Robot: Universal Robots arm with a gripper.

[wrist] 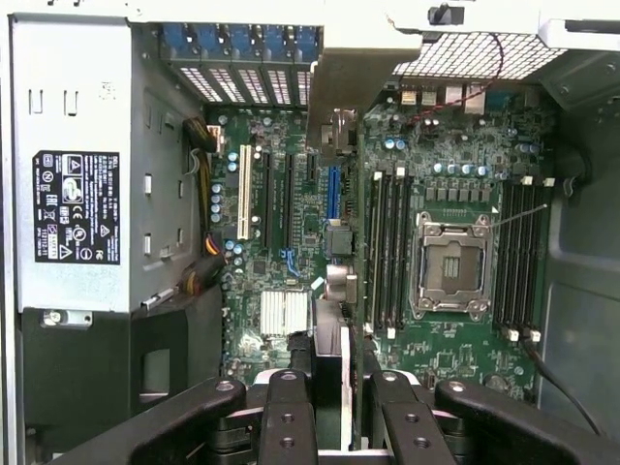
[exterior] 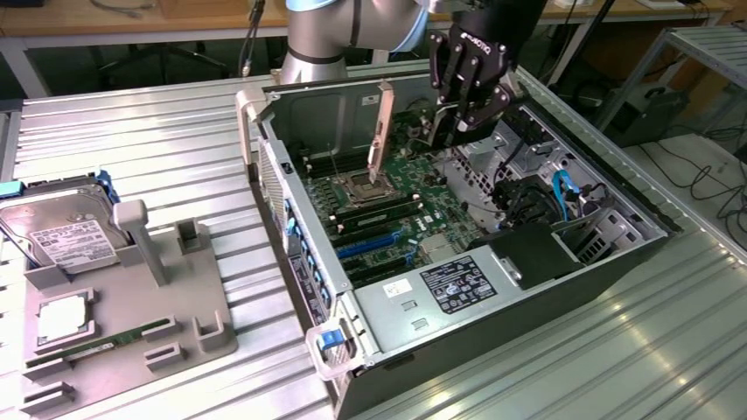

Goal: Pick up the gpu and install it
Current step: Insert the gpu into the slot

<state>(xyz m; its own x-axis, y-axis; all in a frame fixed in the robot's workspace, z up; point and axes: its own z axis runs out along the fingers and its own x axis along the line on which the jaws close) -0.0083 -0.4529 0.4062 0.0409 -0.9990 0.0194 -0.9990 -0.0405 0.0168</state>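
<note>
**A:** Item one, table (exterior: 152, 149)?
**B:** Ribbed sheet metal, bright brushed sheen.
**A:** Computer case (exterior: 327, 118)?
**B:** Grey sheet metal, smooth, dull.
**A:** Motherboard (wrist: 455, 145)?
**B:** Green circuit board, slightly glossy.
**A:** Gpu (exterior: 380, 131)?
**B:** Bracket of pale metal, matt.
**A:** Gripper (exterior: 453, 131)?
**B:** Black, smooth, matt.
**A:** Holder tray (exterior: 129, 306)?
**B:** Grey matt plastic.
**A:** Hard drive (exterior: 59, 232)?
**B:** Silver metal, white paper label.

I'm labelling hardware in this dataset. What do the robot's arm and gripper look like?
The arm is a silver-grey tube with a pale blue band at a joint. The gripper is black, with white lettering on its body and bolted black fingers.
</note>
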